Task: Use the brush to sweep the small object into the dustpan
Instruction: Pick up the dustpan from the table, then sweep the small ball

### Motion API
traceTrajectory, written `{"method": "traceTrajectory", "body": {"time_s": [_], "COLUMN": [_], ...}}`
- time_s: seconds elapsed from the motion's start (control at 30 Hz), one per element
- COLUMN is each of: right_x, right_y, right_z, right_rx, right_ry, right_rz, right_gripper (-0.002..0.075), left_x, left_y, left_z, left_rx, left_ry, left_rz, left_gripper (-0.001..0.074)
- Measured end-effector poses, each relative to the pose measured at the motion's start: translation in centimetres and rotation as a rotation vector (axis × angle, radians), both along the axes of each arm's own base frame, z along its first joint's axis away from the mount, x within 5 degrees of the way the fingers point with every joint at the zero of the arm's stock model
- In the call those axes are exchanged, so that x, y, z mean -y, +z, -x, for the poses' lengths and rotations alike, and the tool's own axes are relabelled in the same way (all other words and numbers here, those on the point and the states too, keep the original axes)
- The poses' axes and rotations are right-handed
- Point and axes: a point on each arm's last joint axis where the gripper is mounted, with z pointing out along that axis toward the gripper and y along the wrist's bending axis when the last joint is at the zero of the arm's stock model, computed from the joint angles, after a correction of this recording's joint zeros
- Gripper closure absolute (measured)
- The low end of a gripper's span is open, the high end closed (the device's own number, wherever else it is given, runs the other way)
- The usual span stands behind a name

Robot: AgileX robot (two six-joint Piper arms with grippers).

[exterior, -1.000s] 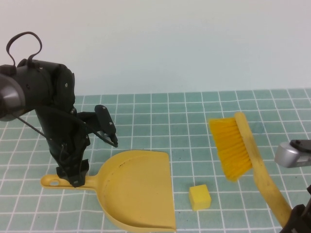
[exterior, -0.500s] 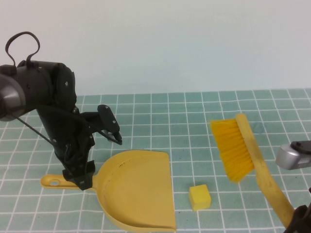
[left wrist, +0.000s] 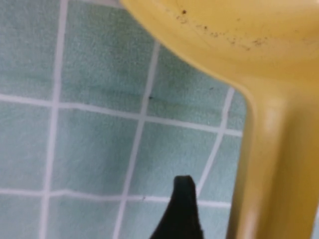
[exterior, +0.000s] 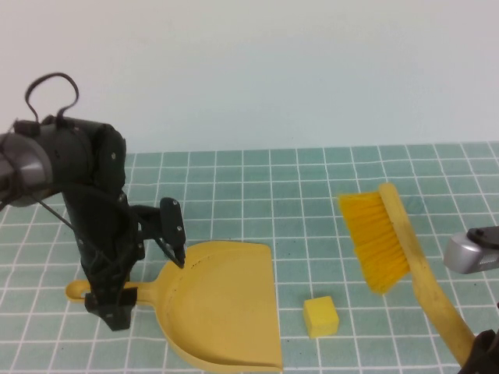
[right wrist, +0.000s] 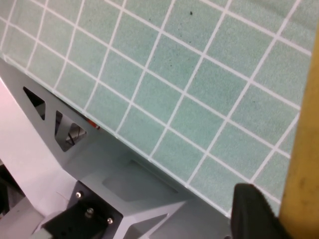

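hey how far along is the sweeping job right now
Done: the dustpan lies flat, its mouth facing the cube. In hand: the right gripper, at the lower right edge, holds the brush raised right of the cube; the left gripper stands open over the dustpan handle. Left: the cube sits outside the pan, unswept.

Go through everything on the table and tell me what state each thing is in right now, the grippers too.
dustpan: flat on the table, mouth toward the cube, empty.
small object: on the table between dustpan and brush, outside the scoop.
brush: raised off the table, bristles pointing left.
left gripper: open, fingers astride the dustpan's handle.
right gripper: shut on the brush handle at the table's near right.
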Motion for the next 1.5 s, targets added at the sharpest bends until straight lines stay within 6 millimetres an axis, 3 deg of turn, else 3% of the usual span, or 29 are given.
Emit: {"method": "traceTrajectory", "body": {"time_s": [0.1,0.17,0.33,0.37,0.57,0.7,0.83,1.07,1.27,1.4,1.5], "right_x": [0.1,0.2,1.0,1.2,1.2,1.5,0.8,-2.8,-5.8,-8.2,-9.9], "right_y": [0.0,-0.1,-1.1,-1.5,-4.2,-5.7,-6.7,-8.6,-10.8,-11.5,-10.8], "right_z": [0.0,0.0,-0.5,-0.8,-2.4,-3.1,-3.3,-2.7,-1.8,-0.9,-0.7], "right_rx": [0.003,0.009,0.004,-0.008,-0.103,-0.131,-0.099,-0.069,-0.133,-0.165,-0.191], "right_ry": [0.004,0.008,0.012,0.012,-0.017,-0.039,-0.005,0.041,0.056,0.068,0.064], "right_rz": [0.006,0.030,0.149,0.179,0.287,0.395,0.503,0.526,0.465,0.339,0.210], "right_gripper": [0.0564,0.0564,0.0564,0.0564,0.0564,0.0564,0.0564,0.0564,0.0564,0.0566,0.0566], "left_x": [0.0,0.0,-0.1,-0.1,0.0,1.1,2.8,5.1,5.5,5.5,5.5], "left_y": [-1.0,-1.2,-1.1,-1.1,0.1,1.6,1.7,1.8,1.8,1.8,1.8], "left_z": [-0.1,0.0,0.5,0.6,1.0,1.7,2.3,3.4,3.6,3.6,3.6], "left_rx": [-0.028,-0.042,-0.094,-0.108,-0.086,-0.014,0.037,0.089,0.093,0.091,0.086], "left_ry": [0.016,0.019,0.063,0.063,0.058,0.022,0.040,0.007,-0.006,-0.020,-0.024], "left_rz": [-0.009,-0.011,-0.030,-0.035,-0.037,-0.103,-0.186,-0.241,-0.239,-0.239,-0.244], "left_gripper": [0.0170,0.0218,0.0505,0.0516,0.0519,0.0519,0.0519,0.0519,0.0519,0.0520,0.0520]}}
